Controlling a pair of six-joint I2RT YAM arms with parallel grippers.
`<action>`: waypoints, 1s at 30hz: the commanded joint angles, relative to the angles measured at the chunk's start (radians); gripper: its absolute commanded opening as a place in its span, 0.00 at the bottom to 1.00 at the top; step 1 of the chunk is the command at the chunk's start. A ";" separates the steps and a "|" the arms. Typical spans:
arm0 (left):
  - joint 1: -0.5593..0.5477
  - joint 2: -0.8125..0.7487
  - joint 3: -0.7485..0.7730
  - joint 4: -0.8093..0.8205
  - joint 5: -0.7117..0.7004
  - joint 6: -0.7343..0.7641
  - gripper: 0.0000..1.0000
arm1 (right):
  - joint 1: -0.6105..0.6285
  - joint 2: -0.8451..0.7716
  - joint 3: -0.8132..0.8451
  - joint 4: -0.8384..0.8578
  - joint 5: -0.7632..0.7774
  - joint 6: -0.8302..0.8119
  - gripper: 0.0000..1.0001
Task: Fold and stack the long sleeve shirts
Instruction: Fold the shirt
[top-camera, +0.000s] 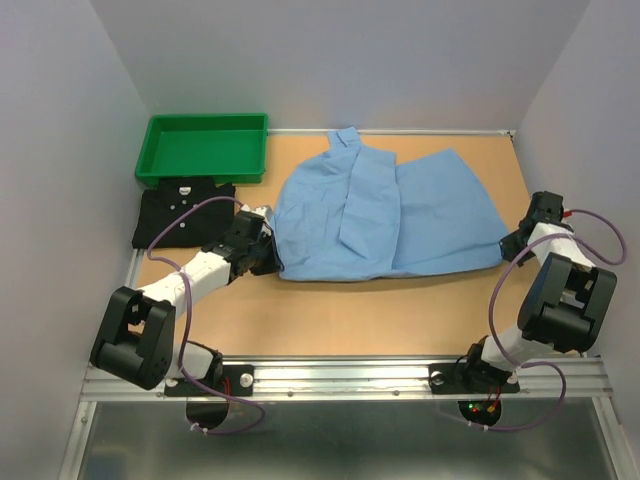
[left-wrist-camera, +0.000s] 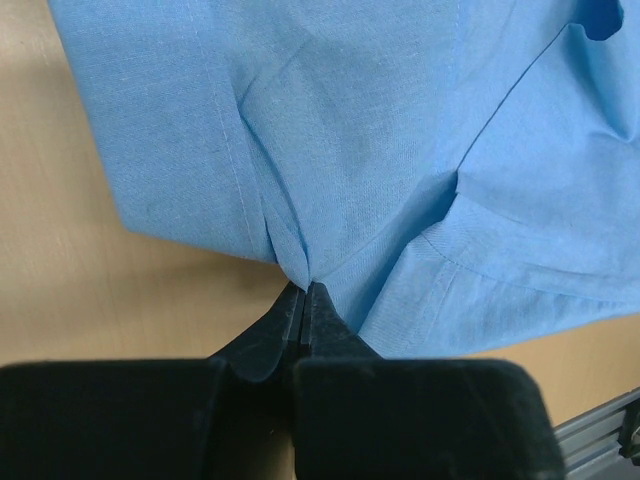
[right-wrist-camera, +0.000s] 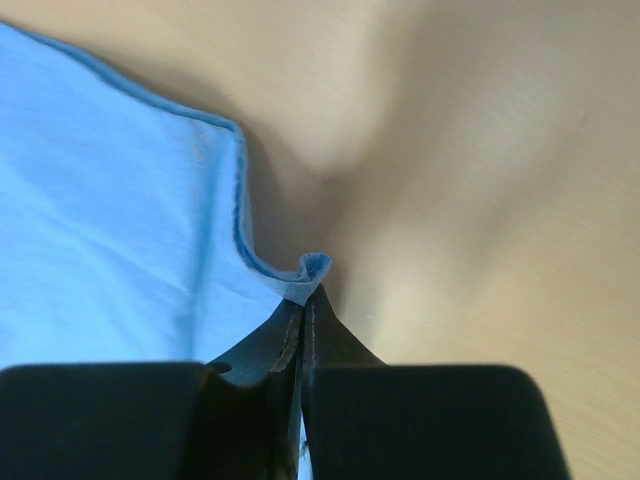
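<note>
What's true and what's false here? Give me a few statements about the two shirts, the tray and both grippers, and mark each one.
1. The left gripper is shut on the light blue shirt. True.
2. The black shirt lies inside the green tray. False: it lies folded on the table, just on the near side of the tray.
3. The right gripper pinches a corner of the light blue shirt. True.
4. The green tray holds a folded shirt. False: nothing shows inside it.
5. The light blue shirt is stacked on the black shirt. False: it lies spread out beside it.
</note>
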 joint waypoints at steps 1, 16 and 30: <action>0.005 -0.010 -0.003 0.003 -0.010 0.022 0.04 | 0.014 0.018 0.128 0.034 -0.026 -0.018 0.01; 0.007 0.013 0.011 -0.009 -0.025 0.014 0.05 | 0.114 0.254 0.399 -0.011 -0.033 -0.074 0.02; 0.008 -0.056 0.145 -0.038 -0.059 -0.013 0.63 | 0.145 0.440 0.478 -0.003 -0.019 -0.072 0.44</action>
